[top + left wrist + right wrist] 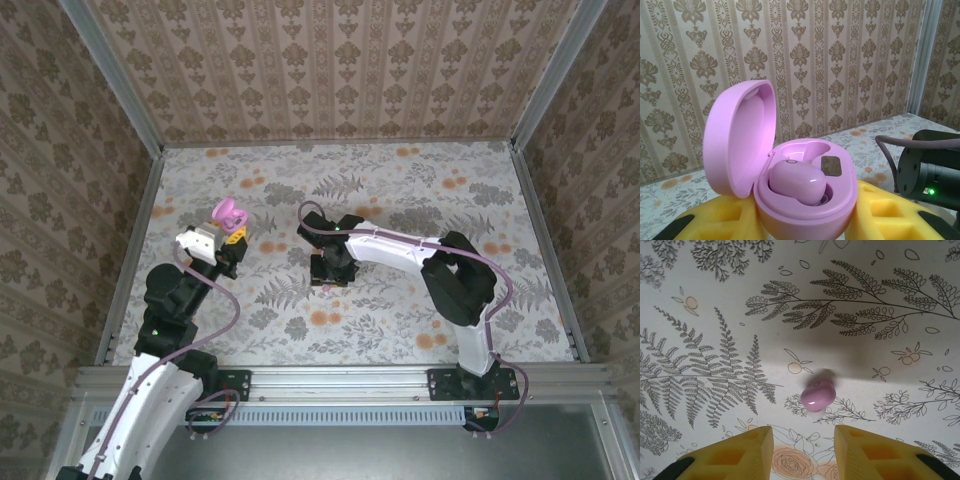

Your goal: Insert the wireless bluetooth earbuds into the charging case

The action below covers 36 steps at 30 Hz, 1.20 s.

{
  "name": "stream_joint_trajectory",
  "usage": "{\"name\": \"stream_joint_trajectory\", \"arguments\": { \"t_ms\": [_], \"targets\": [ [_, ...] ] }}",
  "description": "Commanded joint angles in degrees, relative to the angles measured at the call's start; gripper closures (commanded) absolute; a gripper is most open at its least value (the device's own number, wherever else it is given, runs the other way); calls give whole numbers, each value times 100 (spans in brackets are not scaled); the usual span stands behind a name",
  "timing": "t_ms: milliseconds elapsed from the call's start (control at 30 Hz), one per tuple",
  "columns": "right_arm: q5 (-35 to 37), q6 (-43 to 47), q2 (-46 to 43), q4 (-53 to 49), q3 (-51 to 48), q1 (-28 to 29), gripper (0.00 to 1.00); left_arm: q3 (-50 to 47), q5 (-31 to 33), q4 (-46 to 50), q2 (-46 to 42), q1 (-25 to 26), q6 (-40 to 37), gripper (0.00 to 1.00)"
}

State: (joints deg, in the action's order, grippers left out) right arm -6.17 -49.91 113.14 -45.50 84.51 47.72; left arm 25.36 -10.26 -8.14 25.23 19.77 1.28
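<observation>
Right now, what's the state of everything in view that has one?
case: lid open, clamped in left hand
bud in case: seated in one slot; other slot empty
loose bud: lying on table, ungripped
left hand: shut on case
right hand: open, loose bud just ahead of its fingers

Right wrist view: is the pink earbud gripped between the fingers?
No, the earbud lies on the table beyond the open right gripper.

The left end effector [228,236] grips the charging case [807,212], arm reaching forward; right end effector [802,450] aims down, jaws apart, elbow bent
</observation>
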Motion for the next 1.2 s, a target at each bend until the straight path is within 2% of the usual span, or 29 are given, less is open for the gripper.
{"name": "stream_joint_trajectory", "arguments": {
  "t_ms": [0,300,533,967,1167],
  "targets": [
    [20,-315,212,-114,34,58,62,3,-76,-252,-54,-52,-35,63],
    [42,-370,428,-115,119,59,63,-23,-86,-286,-50,-52,-20,63],
    [30,-200,660,-291,394,68,67,-36,-81,-301,-36,-52,-27,63],
    [818,361,1132,-1434,1262,286,69,-42,-47,-270,-67,-56,-35,63],
    [767,425,1243,-1427,1317,299,70,-49,-54,-265,-66,-60,-44,63]
  ]
}}
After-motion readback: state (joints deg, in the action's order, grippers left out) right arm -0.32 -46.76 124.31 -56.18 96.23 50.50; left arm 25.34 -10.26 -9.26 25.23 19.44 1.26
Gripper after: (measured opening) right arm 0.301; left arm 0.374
